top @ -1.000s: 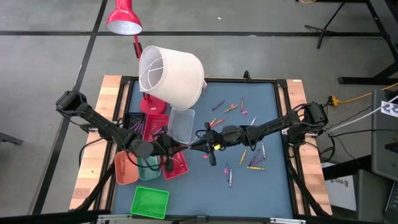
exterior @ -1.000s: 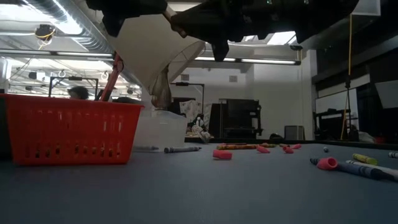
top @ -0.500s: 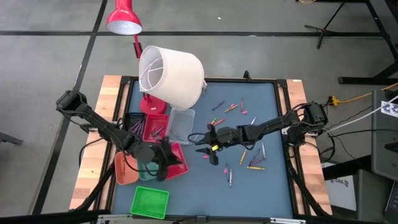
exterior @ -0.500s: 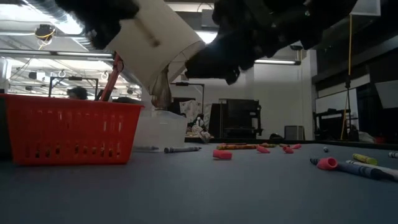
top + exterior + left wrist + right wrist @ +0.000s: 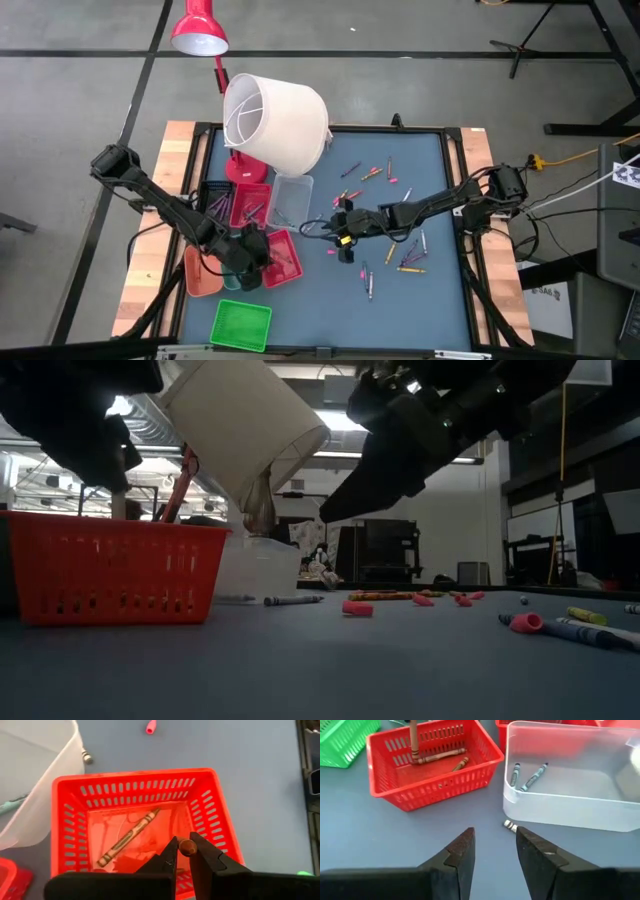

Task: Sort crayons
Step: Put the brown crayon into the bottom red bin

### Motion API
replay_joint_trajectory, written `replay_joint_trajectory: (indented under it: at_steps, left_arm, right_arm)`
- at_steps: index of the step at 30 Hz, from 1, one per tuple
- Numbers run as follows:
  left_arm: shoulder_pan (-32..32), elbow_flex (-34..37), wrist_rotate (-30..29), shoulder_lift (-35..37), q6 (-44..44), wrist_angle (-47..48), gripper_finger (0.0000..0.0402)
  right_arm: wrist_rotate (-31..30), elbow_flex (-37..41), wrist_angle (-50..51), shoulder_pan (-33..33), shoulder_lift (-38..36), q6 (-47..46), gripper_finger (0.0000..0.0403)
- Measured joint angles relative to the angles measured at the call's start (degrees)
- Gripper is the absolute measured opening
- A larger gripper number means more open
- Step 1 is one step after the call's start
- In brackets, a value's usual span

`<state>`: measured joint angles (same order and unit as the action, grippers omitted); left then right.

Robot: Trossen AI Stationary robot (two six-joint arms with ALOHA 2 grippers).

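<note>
My left pincer [image 5: 182,851] pinches one brown crayon [image 5: 187,847] upright over the red basket [image 5: 220,820], where two more crayons lie. My right pincer [image 5: 493,845] is spread above the blue table [image 5: 420,300]. Two crayons [image 5: 535,775] sit in the clear tub [image 5: 570,815].

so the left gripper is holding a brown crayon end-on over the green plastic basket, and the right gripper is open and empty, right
Not quite: the basket is wrong. The left gripper is shut on the brown crayon over the red plastic basket, not the green one, as the left wrist view shows; two more crayons lie inside. The green plastic basket sits apart, nearer the table's front edge. The right gripper is open and empty, as you said.
</note>
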<state>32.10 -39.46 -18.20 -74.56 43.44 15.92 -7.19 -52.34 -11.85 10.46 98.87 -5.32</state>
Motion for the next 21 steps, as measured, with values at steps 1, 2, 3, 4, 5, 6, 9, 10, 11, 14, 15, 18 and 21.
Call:
replay_joint_trajectory:
  at_steps: [1,2,3,4,5,6,9,10,11,14,15,18,21]
  left_arm:
    - [0.0,0.0,-0.04,0.0,0.0,0.43,0.0016]
    - [-0.02,0.0,-0.06,0.0,0.04,0.83,0.0016]
    - [-0.02,0.0,-0.06,0.0,0.11,1.2,0.0016]
    - [-0.02,0.0,-0.06,0.0,0.13,1.48,0.0016]
    - [-0.02,0.0,-0.06,0.0,0.28,1.55,0.0016]
    - [-0.02,0.0,-0.06,0.0,0.98,1.56,0.0016]
    - [-0.09,0.0,-0.07,0.0,3.72,1.68,0.0016]
    - [-0.09,0.0,-0.06,0.0,4.61,1.67,0.0016]
    - [-0.09,0.0,-0.06,0.0,5.52,1.69,0.0016]
    - [-0.09,0.0,-0.06,0.0,8.58,1.69,0.0016]
    - [-0.09,0.0,-0.06,0.0,9.25,1.69,0.0016]
    - [-0.09,0.0,-0.08,0.0,11.53,1.86,0.0021]
    - [-0.09,0.0,-0.09,0.0,13.97,3.14,0.0041]
  right_arm:
    - [-0.37,0.0,0.0,0.0,0.0,0.27,0.0143]
    - [-0.38,0.0,0.03,0.0,0.0,0.82,0.0143]
    - [-0.37,0.0,0.04,0.0,0.0,1.36,0.0143]
    - [-0.36,0.0,0.06,0.0,0.0,1.91,0.0143]
    - [-0.36,0.0,0.04,0.0,0.0,2.63,0.0143]
    - [-0.36,0.0,0.06,0.0,0.0,2.87,0.0143]
    - [-0.37,0.0,0.06,-0.01,0.0,3.8,0.0143]
    - [-0.36,0.0,0.06,-0.06,0.0,4.31,0.0143]
    - [-0.36,0.0,0.06,-0.09,0.0,4.71,0.0143]
    - [-0.36,0.0,0.01,-0.11,0.0,5.98,0.0143]
    - [-0.36,0.0,0.01,-0.15,0.0,6.05,0.0143]
    - [-0.19,0.0,-0.02,-0.65,0.11,6.07,0.0143]
    - [0.68,0.03,-0.06,-1.61,0.81,6.21,0.0143]
